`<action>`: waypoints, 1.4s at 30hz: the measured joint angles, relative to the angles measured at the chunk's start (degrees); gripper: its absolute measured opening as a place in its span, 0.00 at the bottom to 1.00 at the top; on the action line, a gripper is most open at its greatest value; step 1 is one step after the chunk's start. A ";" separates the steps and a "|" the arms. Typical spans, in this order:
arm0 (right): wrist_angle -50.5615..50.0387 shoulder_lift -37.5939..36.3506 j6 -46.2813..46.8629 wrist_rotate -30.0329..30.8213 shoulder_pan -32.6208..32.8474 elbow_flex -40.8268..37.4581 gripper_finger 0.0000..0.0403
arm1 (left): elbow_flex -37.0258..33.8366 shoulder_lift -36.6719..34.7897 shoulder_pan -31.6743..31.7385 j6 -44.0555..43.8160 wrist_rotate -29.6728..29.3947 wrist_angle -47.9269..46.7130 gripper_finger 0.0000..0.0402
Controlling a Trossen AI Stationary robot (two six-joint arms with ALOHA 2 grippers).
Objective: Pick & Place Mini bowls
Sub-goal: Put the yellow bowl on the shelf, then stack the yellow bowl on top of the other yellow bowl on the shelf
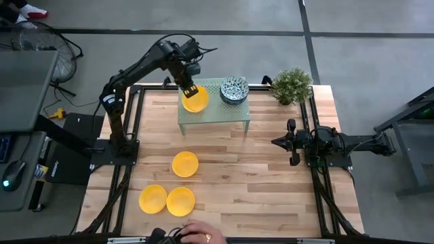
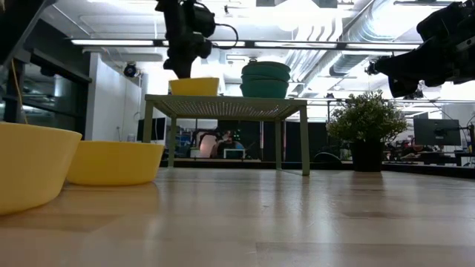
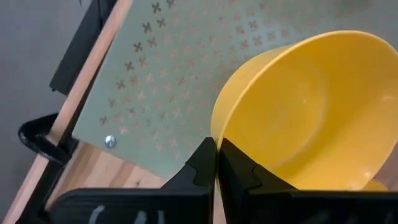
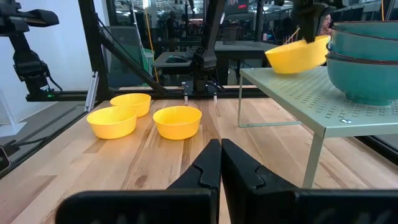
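One yellow bowl (image 1: 196, 100) pinched in left gripper (image 1: 189, 91) over rack (image 1: 213, 116), beside stacked patterned bowls (image 1: 234, 89).

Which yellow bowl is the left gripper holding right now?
The yellow bowl on the green rack, beside the stacked patterned bowls. The left gripper pinches its rim; the other three yellow bowls sit on the table.

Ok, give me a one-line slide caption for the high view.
Left tool holds a yellow bowl by its rim over the green rack; three yellow bowls wait on the table.
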 joint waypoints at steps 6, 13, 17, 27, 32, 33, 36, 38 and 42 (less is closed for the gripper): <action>0.00 -0.02 -0.02 0.00 0.00 0.00 0.00 | 0.00 1.94 0.00 -0.58 1.30 -0.02 0.00; 0.00 0.00 -0.02 0.00 0.00 0.00 0.00 | 0.00 1.95 -0.04 -0.31 -0.05 0.54 0.01; 0.01 -0.02 0.00 0.00 -0.01 0.00 0.00 | -0.03 1.97 -0.04 -0.21 -0.06 0.91 0.06; 0.00 -0.02 -0.01 0.00 0.00 0.00 0.00 | -0.05 1.97 -0.04 1.26 -1.11 1.44 0.20; 0.00 0.00 0.00 0.00 0.00 0.00 0.00 | -0.05 1.97 -0.04 1.51 -1.84 2.12 0.29; 0.00 0.00 -0.01 0.00 -0.01 0.00 0.00 | -0.05 1.97 -0.04 1.74 -1.84 2.08 0.30; 0.00 -0.01 -0.02 0.00 -0.01 0.00 0.00 | -0.09 1.60 -0.04 2.93 -1.87 1.90 0.33; 0.02 0.00 -0.02 0.00 -0.01 0.00 0.00 | -0.09 0.74 -0.04 3.27 -2.22 1.78 0.33; 0.00 0.00 -0.02 0.00 0.00 0.00 0.00 | -0.09 -1.67 -0.09 3.33 -2.42 0.95 0.33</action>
